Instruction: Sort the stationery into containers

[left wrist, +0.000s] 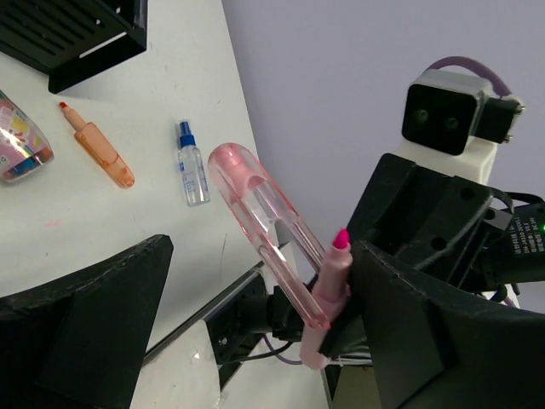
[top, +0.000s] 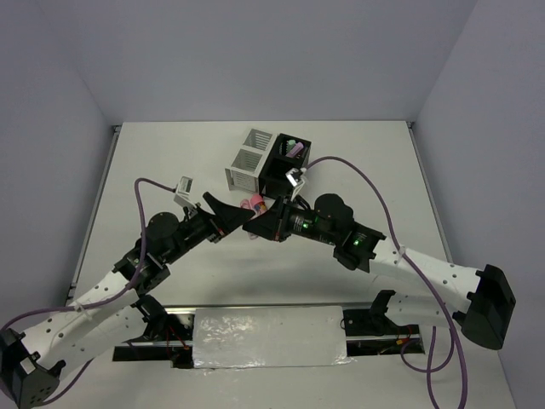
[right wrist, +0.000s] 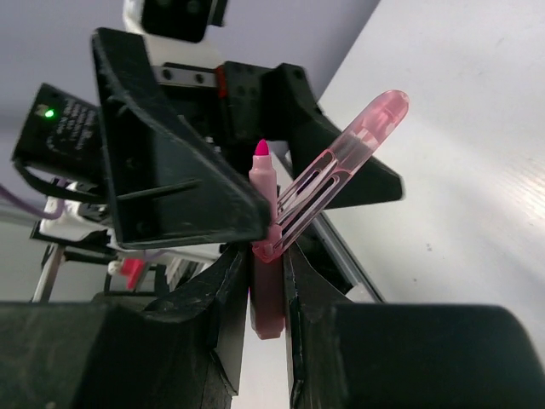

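A pink highlighter (top: 254,204) hangs in the air between my two grippers, in front of the containers. My right gripper (right wrist: 268,290) is shut on its barrel (right wrist: 266,298). Its magenta tip points up, and its clear pink cap (right wrist: 341,175) sticks out sideways from the barrel. My left gripper (left wrist: 255,341) is open, its wide black fingers (left wrist: 85,332) standing either side of the highlighter (left wrist: 330,277) without pinching it. The white slatted container (top: 249,160) and the black one (top: 285,166) stand side by side at the back. Purple and green items (top: 294,146) poke out of the black one.
On the table in the left wrist view lie an orange highlighter (left wrist: 98,146), a clear blue-capped bottle (left wrist: 192,164) and a colourful packet (left wrist: 17,141), near the black container's corner (left wrist: 68,34). Purple cables loop over both arms.
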Controlling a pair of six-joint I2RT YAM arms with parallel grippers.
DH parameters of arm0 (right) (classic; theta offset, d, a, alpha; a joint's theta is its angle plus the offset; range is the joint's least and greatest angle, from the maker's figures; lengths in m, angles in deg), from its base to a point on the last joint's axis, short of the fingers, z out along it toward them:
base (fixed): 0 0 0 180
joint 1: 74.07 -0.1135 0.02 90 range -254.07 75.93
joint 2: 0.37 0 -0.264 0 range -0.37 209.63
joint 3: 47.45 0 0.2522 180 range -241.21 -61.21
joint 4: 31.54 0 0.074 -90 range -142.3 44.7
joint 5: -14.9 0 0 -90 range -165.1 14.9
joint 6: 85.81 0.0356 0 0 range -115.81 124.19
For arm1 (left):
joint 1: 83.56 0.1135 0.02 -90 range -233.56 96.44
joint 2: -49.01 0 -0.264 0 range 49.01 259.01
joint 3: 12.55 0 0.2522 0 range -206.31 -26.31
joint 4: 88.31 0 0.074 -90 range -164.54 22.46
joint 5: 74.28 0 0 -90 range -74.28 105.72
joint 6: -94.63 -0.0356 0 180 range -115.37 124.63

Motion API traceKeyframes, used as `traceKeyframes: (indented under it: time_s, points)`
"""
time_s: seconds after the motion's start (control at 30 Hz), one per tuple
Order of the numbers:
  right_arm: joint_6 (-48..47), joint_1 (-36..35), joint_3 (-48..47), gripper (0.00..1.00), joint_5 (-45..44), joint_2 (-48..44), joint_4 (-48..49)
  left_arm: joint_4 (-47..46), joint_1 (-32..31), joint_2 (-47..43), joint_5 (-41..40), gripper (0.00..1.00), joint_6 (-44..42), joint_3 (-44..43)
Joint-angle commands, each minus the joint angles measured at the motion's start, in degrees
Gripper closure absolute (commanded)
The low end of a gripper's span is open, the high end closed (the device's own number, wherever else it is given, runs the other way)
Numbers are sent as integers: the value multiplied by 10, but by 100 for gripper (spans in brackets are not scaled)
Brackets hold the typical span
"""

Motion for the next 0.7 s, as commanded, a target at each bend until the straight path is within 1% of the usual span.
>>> traceKeyframes:
  time_s: [0.0,0.1,0.23,0.27,0.33,0.37,0.4,0.43,0.5,0.53,0.67]
  points:
    - [-9,-4,-32,100,37,5,56,-89,-4,6,14,1,13,3]
    - [-23,-16,-48,100,39,12,27,-110,-4,6,0,1,3,8]
    - [-20,-21,-36,100,57,15,29,-118,-4,-10,-15,4,-30,-5]
    - [-18,-23,-32,100,62,14,29,-116,-4,-12,-15,11,-45,-15]
    - [-19,-26,-22,100,64,12,28,-112,-4,-15,-31,18,-57,-25]
    - [-20,-27,-20,100,64,9,27,-107,-4,-15,-33,19,-68,-35]
    - [-20,-29,-15,100,64,6,25,-103,-4,-15,-32,25,-73,-39]
    - [-20,-31,-14,100,63,1,24,-102,-4,-16,-33,38,-80,-43]
    - [-24,-31,-11,100,59,-5,17,-94,-4,-21,-36,41,-87,-46]
    - [-24,-31,-11,100,57,-10,13,-91,-4,-26,-37,44,-93,-46]
    - [-31,-31,-16,100,52,-17,-1,-75,-4,-38,-45,47,-105,-45]
